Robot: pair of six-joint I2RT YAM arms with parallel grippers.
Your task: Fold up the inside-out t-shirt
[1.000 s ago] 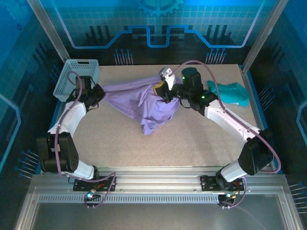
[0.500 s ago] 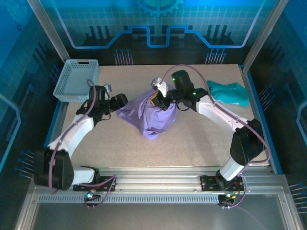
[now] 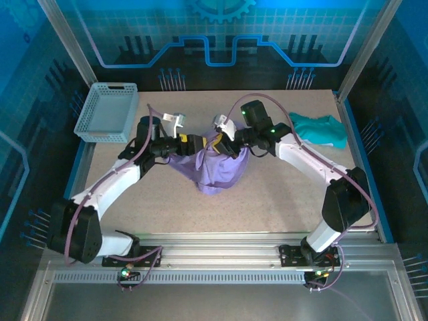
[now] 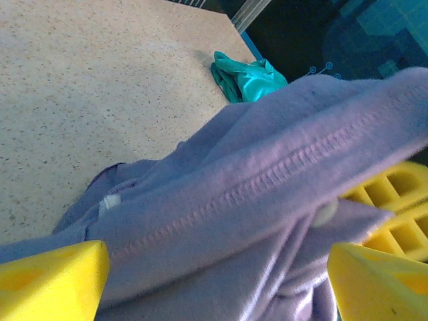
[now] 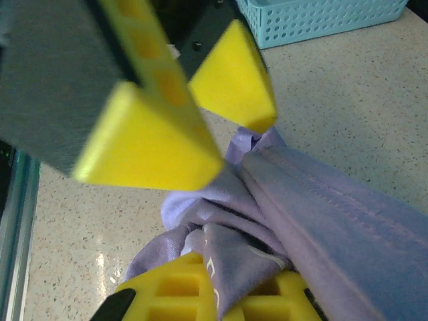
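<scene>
The lavender t-shirt (image 3: 217,170) hangs in a bunched pouch between the two grippers, above the middle of the table. My right gripper (image 3: 219,136) is shut on a wad of its fabric; in the right wrist view the cloth (image 5: 314,207) is pinched between the yellow lattice fingers (image 5: 174,294). My left gripper (image 3: 192,142) sits almost nose to nose with it. Its yellow fingertips (image 4: 47,281) stand wide apart, open, with a stitched seam of the shirt (image 4: 254,194) lying across the gap. The right wrist view shows those pads (image 5: 147,140) spread just above the shirt.
A teal-green garment (image 3: 319,128) lies crumpled at the back right of the table, also in the left wrist view (image 4: 247,77). A light blue basket (image 3: 107,110) stands at the back left corner. The speckled tabletop (image 3: 267,194) surrounds the shirt.
My left arm has swung right until its gripper meets the right one. The shirt, stretched out to the left a second ago, has gathered into a hanging bundle.
</scene>
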